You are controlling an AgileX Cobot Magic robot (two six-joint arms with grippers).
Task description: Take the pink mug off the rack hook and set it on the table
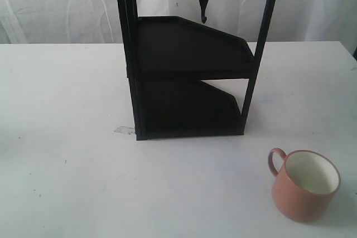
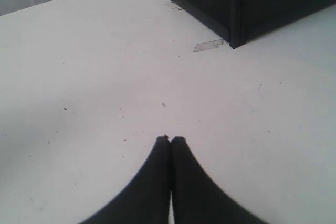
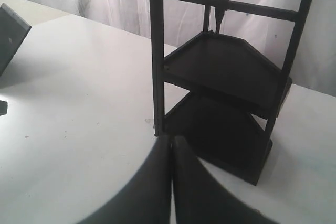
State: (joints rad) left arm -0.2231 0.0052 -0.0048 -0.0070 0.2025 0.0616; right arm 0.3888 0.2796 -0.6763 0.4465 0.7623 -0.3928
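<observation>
The left claw [image 2: 170, 139] is hanging over the bare table [image 1: 67, 137], its fingers pressed together with nothing between them. In the middle, the black rack [image 1: 189, 45] is standing with its rack hook [image 1: 203, 8] carrying nothing. To the right, the pink mug [image 1: 305, 185] is sitting upright on the table, well apart from the rack. The right claw [image 3: 170, 137] is likewise pinched closed and empty. The task is looking finished, so the next move is calling only for parking the arms. The table is showing white with dark specks, and a pale curtain [image 1: 56, 4] is hanging behind.
</observation>
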